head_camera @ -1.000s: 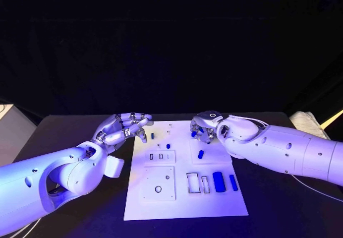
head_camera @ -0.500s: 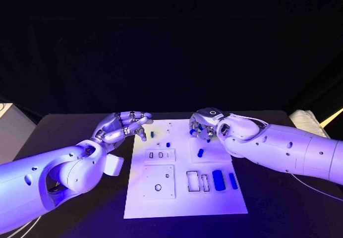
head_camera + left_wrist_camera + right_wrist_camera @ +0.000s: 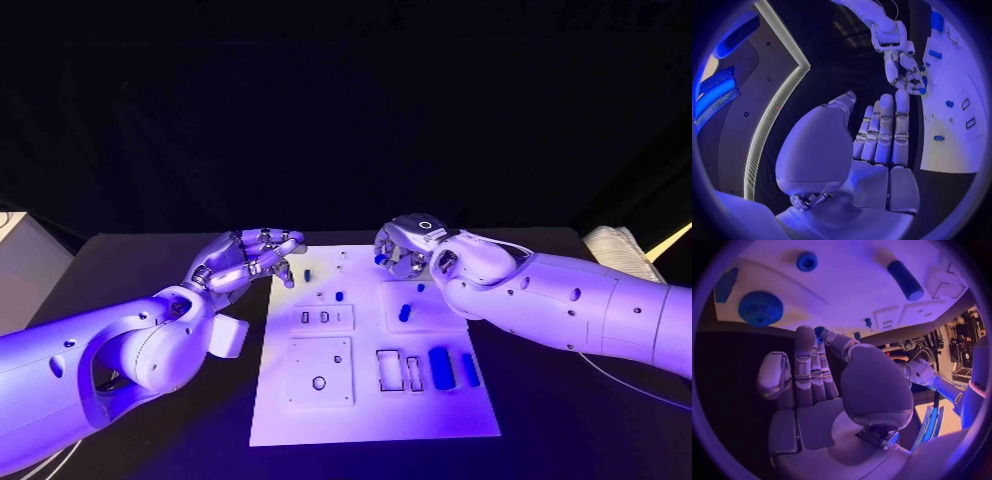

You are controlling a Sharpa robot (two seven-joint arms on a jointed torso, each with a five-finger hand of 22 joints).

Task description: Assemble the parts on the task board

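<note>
My right hand point(image 3: 408, 250) hovers over the white board's point(image 3: 368, 405) far end, fingertips pinching a small blue gear point(image 3: 819, 331); it looks light, stiff and slippery, so grip its sides. My left hand point(image 3: 248, 257) waits beside the left edge, fingers loosely curled, holding nothing

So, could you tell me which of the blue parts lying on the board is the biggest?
The thick blue cylinder lying beside the empty rectangular slots at the near right of the white board. It is broader than the slim blue bar right of it.
</note>
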